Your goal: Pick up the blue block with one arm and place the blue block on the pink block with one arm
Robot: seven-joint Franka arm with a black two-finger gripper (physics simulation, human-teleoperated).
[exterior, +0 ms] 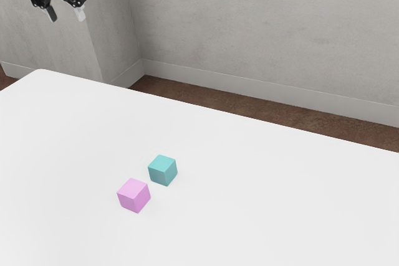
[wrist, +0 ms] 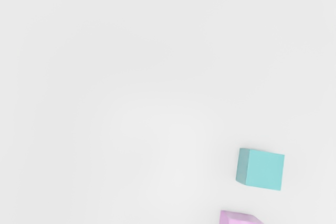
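Gripper [exterior: 65, 14] jaws wide, empty. Blue block [exterior: 162, 170], table [exterior: 280, 204] middle, beside pink block [exterior: 133, 195]: probably light, rigid; grip opposite flat faces.

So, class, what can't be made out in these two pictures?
Pink matte cube, wrist view: mostly cut off by the picture's edge.
Black two-finger gripper, exterior view: its upper part is cut off by the upper edge.
Turquoise-blue matte cube, exterior view: far faces and underside hidden by itself.
White tabletop, exterior view: cut off by the right and lower edges.
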